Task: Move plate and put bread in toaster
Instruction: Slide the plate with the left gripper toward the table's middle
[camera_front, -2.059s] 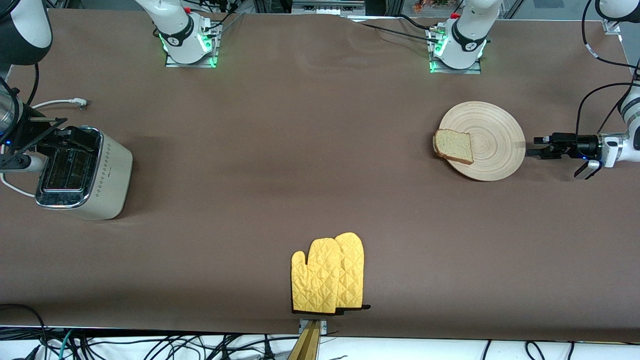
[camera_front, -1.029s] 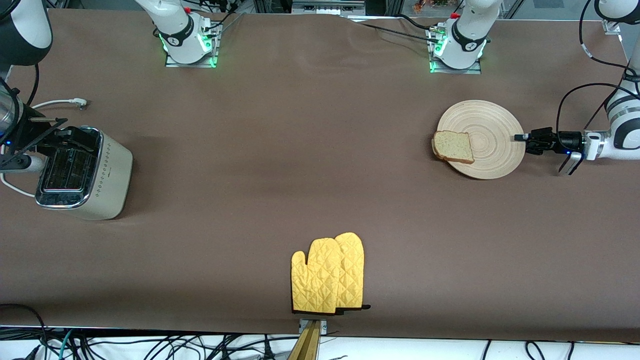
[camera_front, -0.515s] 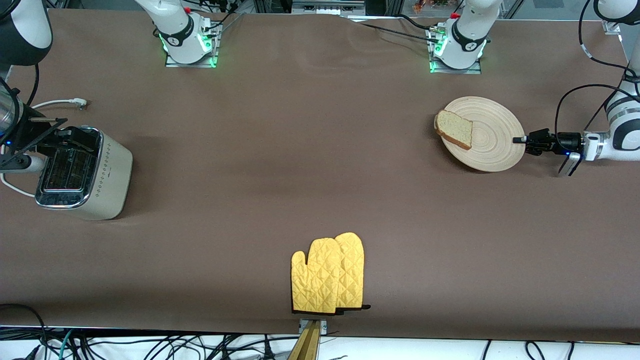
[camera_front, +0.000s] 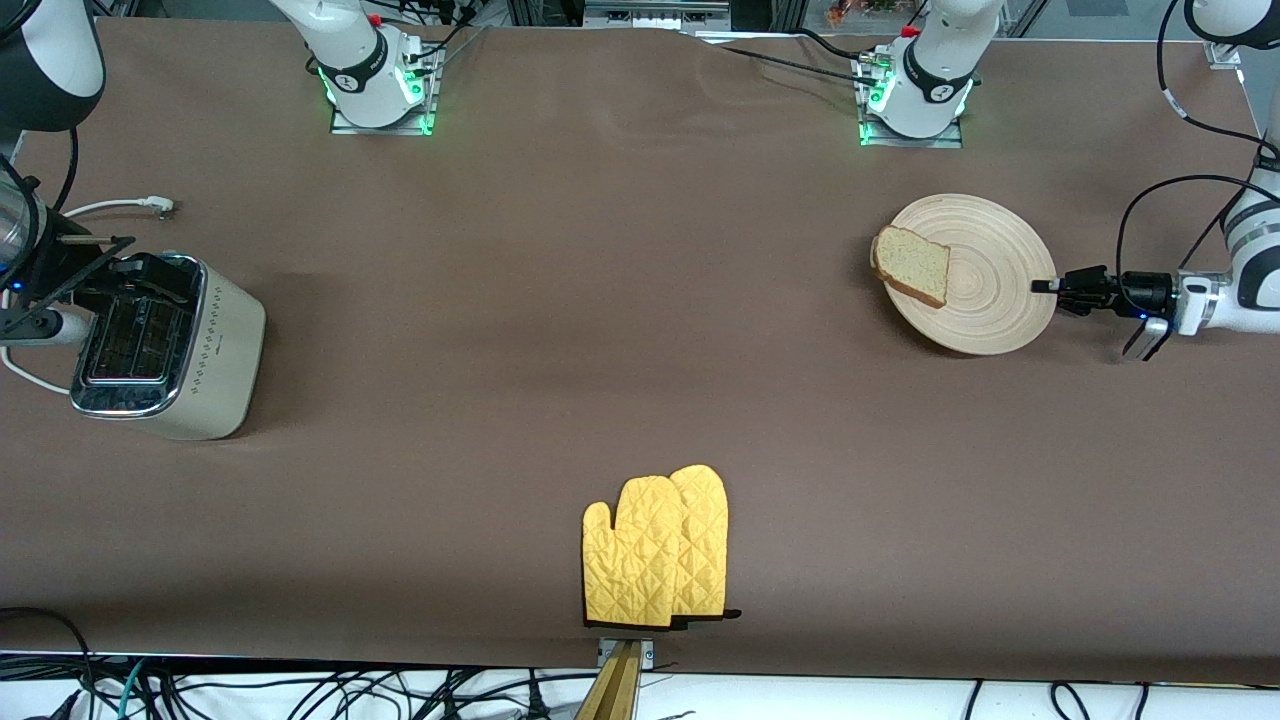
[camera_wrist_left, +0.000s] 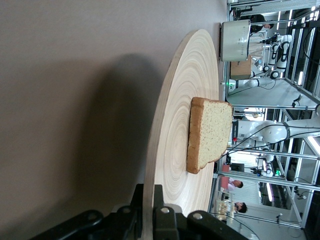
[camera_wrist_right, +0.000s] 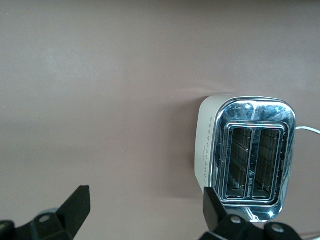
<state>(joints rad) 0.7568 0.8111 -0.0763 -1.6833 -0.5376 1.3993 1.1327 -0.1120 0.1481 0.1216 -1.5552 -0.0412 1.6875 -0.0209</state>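
The left gripper (camera_front: 1040, 285) pinches the rim of the plate (camera_front: 985, 290) — bread (camera_front: 912, 264) riding its opposite edge — while the right gripper (camera_wrist_right: 145, 210) waits, spread wide, over the toaster (camera_front: 165, 345).

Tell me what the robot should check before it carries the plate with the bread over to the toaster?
1. Left gripper shut on the plate rim: ok, jaws clamp the edge.
2. Plate off the table: ok, a shadow shows beneath it.
3. Bread safe on the plate: not ok, it sits at the rim away from the gripper and overhangs.
4. Plate level: cannot tell.
5. Toaster slots free: ok, both look empty in the right wrist view.
6. Right gripper ready: ok, jaws open above the toaster.
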